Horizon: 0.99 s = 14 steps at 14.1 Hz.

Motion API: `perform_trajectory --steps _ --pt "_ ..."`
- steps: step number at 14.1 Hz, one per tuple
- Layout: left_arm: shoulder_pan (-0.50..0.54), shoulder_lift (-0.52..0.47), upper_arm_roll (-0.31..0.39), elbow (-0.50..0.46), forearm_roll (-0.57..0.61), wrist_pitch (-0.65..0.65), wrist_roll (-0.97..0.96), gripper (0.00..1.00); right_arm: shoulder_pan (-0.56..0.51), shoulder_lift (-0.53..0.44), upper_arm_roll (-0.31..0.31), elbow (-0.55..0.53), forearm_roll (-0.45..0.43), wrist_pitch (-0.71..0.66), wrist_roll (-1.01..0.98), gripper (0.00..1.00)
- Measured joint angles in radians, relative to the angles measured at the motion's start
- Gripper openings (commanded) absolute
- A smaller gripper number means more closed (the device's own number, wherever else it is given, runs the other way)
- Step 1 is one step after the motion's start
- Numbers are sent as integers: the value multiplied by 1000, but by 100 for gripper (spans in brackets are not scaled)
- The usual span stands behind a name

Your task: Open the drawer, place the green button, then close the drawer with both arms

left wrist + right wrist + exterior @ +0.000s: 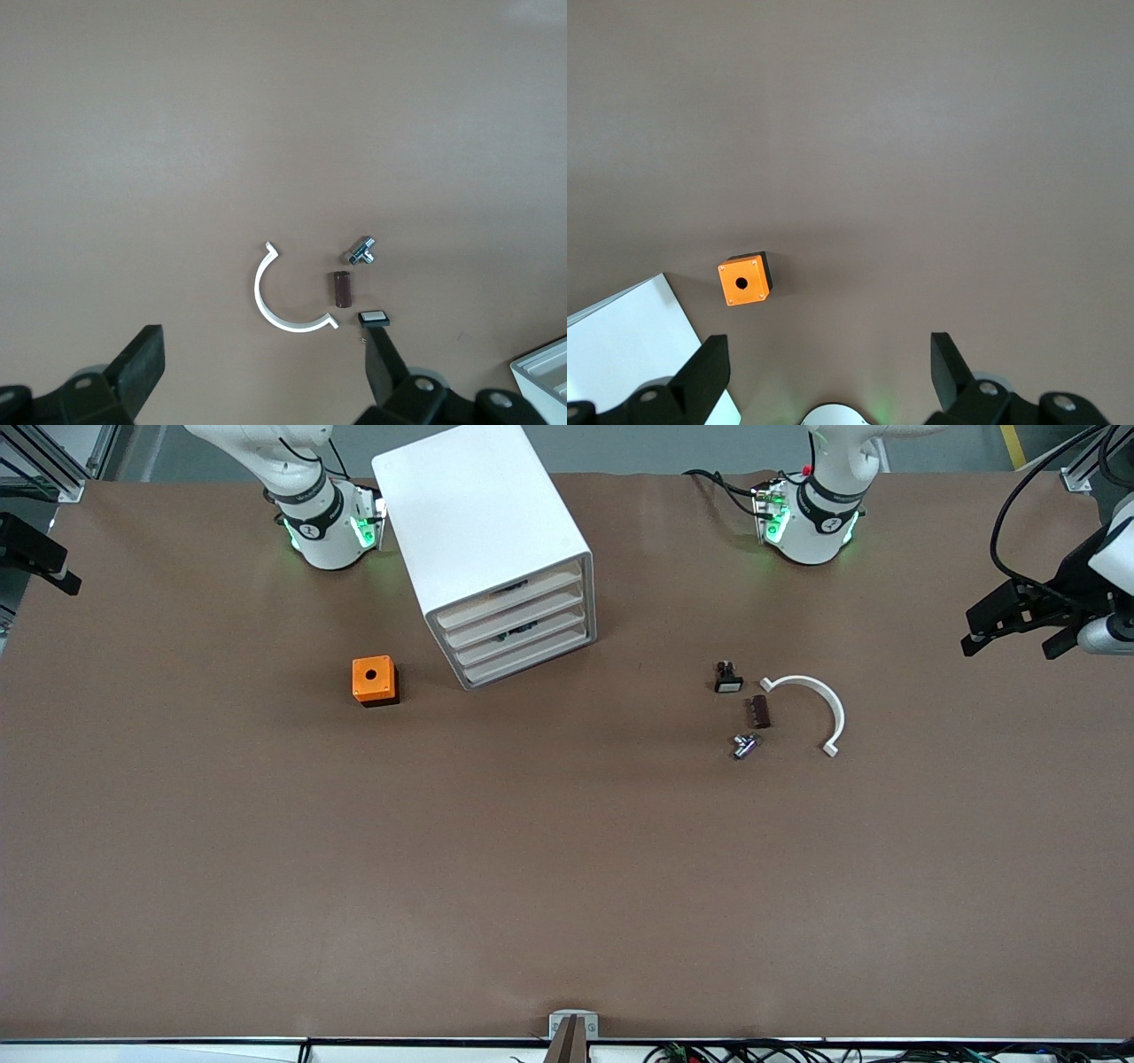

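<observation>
Button (744, 746) on table, well apart from both arms' open, empty jaws

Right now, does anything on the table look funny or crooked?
Yes, a little. The white cabinet sits turned at an angle to the table's edges, so its drawer fronts face slantwise. The small silver part lies on its side. Nothing looks spilled or broken. Both grippers, left and right, hang open in the air.
</observation>
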Motion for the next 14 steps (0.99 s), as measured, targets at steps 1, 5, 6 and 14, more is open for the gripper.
perform_trajectory --steps 1,5,6,14 --pt "0 0 0 2 0 0 -2 100 0 0 0 0 0 0 0 100" --pt "-1 0 -4 10 0 0 -91 100 0 0 0 0 0 0 0 100" --pt "0 0 -4 10 0 0 -98 100 0 0 0 0 0 0 0 100" --pt "1 0 1 10 0 -2 -83 100 0 0 0 0 0 0 0 100"
